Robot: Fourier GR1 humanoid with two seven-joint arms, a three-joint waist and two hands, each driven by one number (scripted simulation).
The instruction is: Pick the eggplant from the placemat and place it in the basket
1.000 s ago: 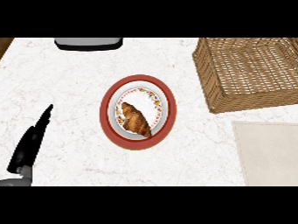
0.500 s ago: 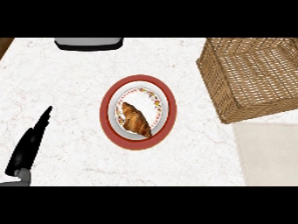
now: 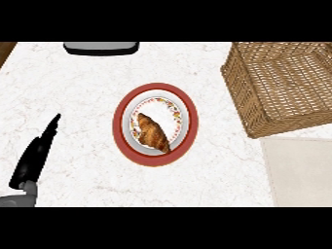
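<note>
Basket (image 3: 290, 82) shifted left; croissant (image 3: 153, 133) central.

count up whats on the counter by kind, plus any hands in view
plate: 1
croissant: 1
basket: 1
placemat: 1
grey tray at the far edge: 1
left hand: 1
total: 6
No eggplant shows, and no right hand.

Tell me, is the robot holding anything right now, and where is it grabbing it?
No, nothing is held. The only robot hand in view, the left robot hand, rests straight-fingered over the counter, left of the plate with the croissant.
</note>
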